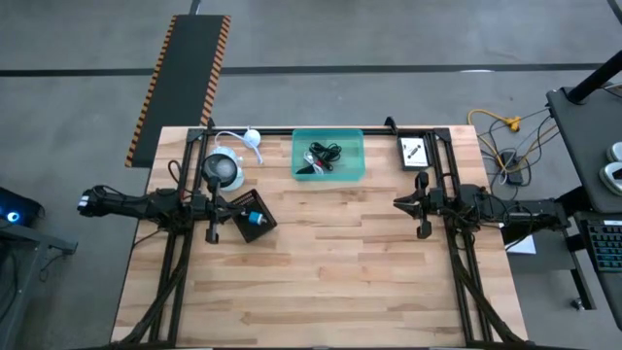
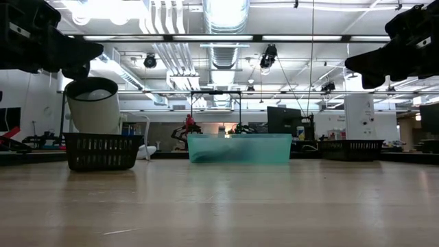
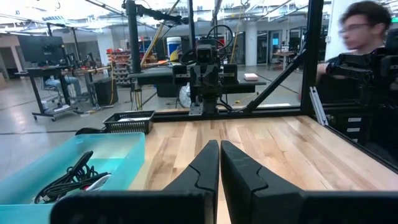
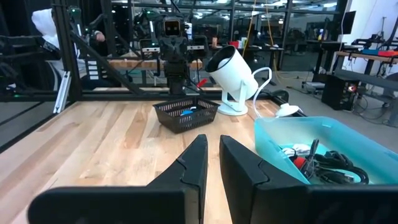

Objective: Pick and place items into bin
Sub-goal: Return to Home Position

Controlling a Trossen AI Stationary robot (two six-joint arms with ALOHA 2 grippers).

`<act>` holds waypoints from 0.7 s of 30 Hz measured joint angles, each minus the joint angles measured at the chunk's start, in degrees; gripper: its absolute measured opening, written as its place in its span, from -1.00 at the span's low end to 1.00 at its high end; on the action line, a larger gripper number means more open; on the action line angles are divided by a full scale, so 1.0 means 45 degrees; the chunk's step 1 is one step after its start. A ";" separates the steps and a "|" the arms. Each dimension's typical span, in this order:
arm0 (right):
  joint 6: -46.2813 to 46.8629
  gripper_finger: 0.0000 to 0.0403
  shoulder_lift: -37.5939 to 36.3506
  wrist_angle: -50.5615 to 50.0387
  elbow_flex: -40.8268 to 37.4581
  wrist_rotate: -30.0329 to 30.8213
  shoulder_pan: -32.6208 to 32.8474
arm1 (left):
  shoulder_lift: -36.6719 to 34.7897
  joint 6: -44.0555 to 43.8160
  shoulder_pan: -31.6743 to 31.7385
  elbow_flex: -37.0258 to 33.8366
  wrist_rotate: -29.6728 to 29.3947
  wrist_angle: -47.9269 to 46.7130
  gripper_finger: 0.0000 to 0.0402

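The teal bin [image 1: 354, 156] stands near the table's far edge, midway between the arms. It holds coiled black cables [image 1: 325, 154] with small red and white bits; they also show in the right wrist view [image 4: 333, 165] and the left wrist view [image 3: 67, 179]. A white printed packet [image 1: 414, 152] lies in the flat black tray to the bin's right. My left gripper [image 1: 212, 231] hovers beside the black square box, shut and empty [image 3: 219, 152]. My right gripper [image 1: 424, 229] hovers near the table's right side, its fingers almost together, holding nothing [image 4: 213, 149].
The black square box [image 1: 255, 218] with a blue thing inside sits just right of my left gripper. The white round device [image 1: 224, 168] and its cord [image 1: 248, 137] stand left of the bin. A person [image 3: 364, 43] is at the table's near side. Bare wood spans the middle and near side.
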 joint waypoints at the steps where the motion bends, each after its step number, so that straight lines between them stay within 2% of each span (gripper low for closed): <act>1: 0.0007 -0.84 0.0000 -0.0002 0.0000 0.0000 0.0000 | 0.0000 0.0000 0.0000 0.0000 0.0000 0.0000 -1.00; 21: 0.0034 -0.84 0.0000 -0.0002 0.0005 0.0000 0.0000 | 0.0000 0.0009 0.0000 -0.0137 0.0005 -0.0039 -1.00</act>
